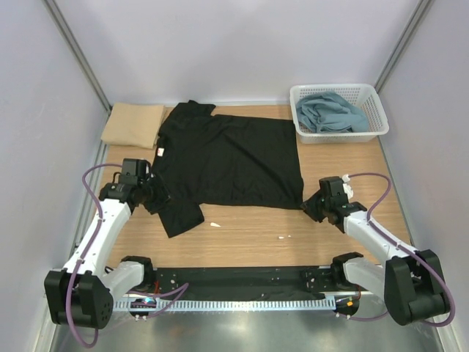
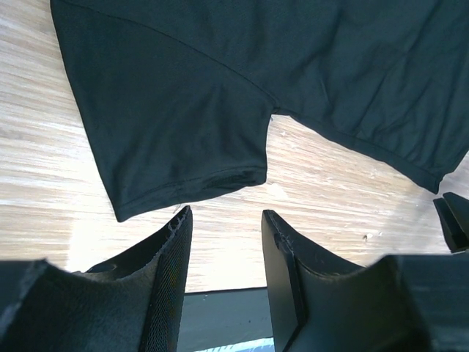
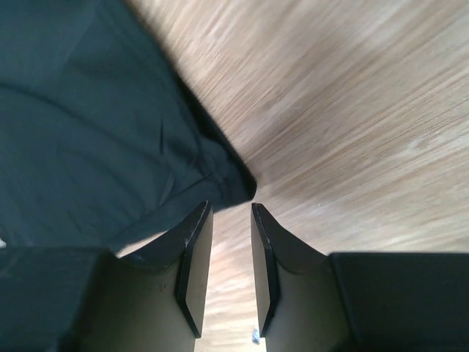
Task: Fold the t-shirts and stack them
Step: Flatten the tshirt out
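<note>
**BLACK T-SHIRT: GRASP POINTS AND HANDLING**

Left jaws: spread and empty, well above the tabletop [image 1: 249, 242], just short of the hem of the near sleeve [image 2: 176, 132].

Right jaws: narrowly parted and empty, just short of the bottom hem corner [image 3: 223, 180].

The black t-shirt [image 1: 234, 158] lies spread flat across the middle of the tabletop, with its collar toward the left edge.

Expected handling: light, limp and thin. It will likely drape and crease when lifted, and it is not fragile. Pinch at hems and corners, where the doubled cloth gives purchase, and lift both ends together.

The white basket [image 1: 341, 89] at the far right corner holds crumpled blue-grey t-shirts [image 1: 330, 114], unfolded. A folded tan t-shirt [image 1: 132, 125] lies at the far left corner, just beside the black one.
</note>
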